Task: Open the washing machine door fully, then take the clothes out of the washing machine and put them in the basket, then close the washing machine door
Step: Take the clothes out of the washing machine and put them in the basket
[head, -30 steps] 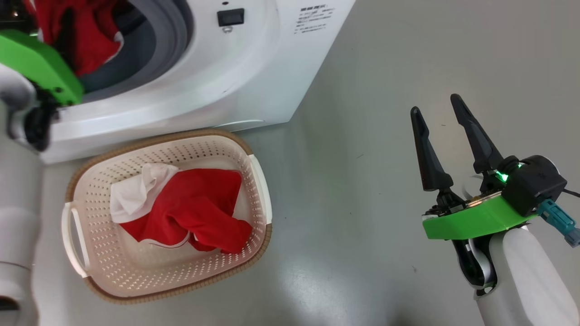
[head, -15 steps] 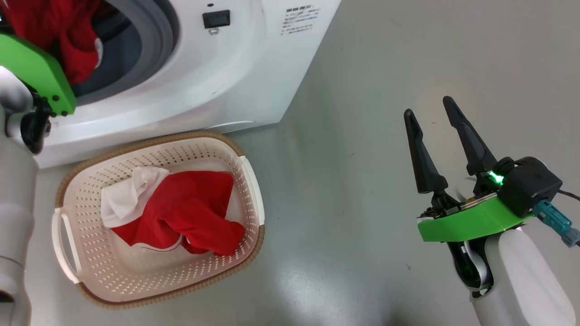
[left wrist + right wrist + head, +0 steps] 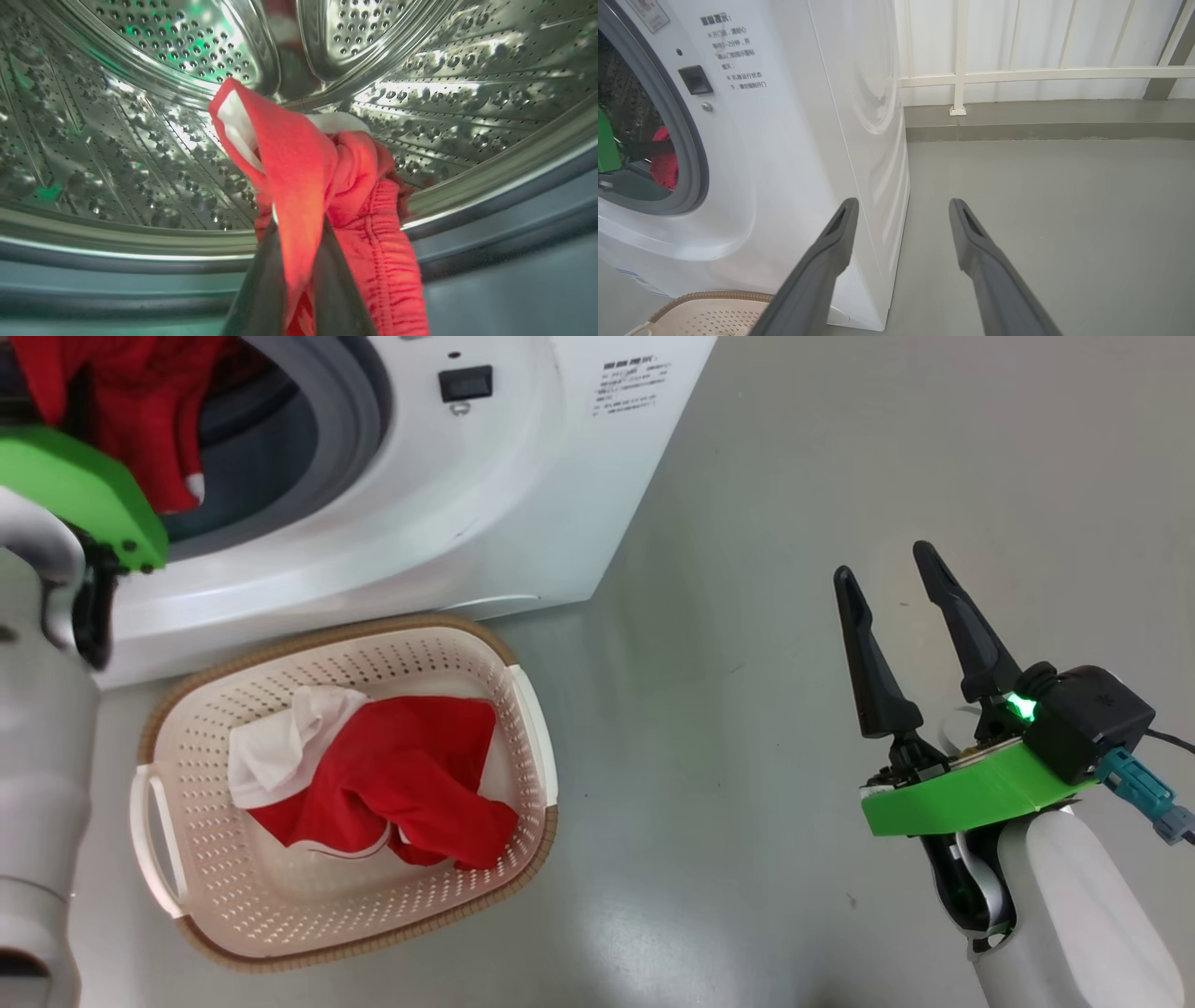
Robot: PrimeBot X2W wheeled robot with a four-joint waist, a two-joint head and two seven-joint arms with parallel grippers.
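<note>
In the left wrist view my left gripper [image 3: 299, 233] is shut on a red garment with white trim [image 3: 322, 186], bunched between the two dark fingers inside the perforated steel drum [image 3: 140, 140]. From the head, that arm's green wrist plate [image 3: 84, 495] sits at the mouth of the white washing machine [image 3: 467, 504], with red cloth [image 3: 140, 420] hanging beside it. The cream basket [image 3: 532, 709] stands on the floor before the machine and holds red and white clothes [image 3: 401, 775]. My right gripper [image 3: 887, 565] is open and holds nothing, off to the right over bare floor. The washing machine door is out of view.
The grey rubber ring [image 3: 691, 154] frames the drum opening. Grey floor [image 3: 747, 709] stretches to the right of the machine and basket. A white railing [image 3: 1017, 74] and a low kerb run along the wall behind the machine's right side.
The head camera has shifted a little. The red cloth at the drum mouth now hangs in a narrower, more gathered shape. The right gripper stays open in much the same place.
</note>
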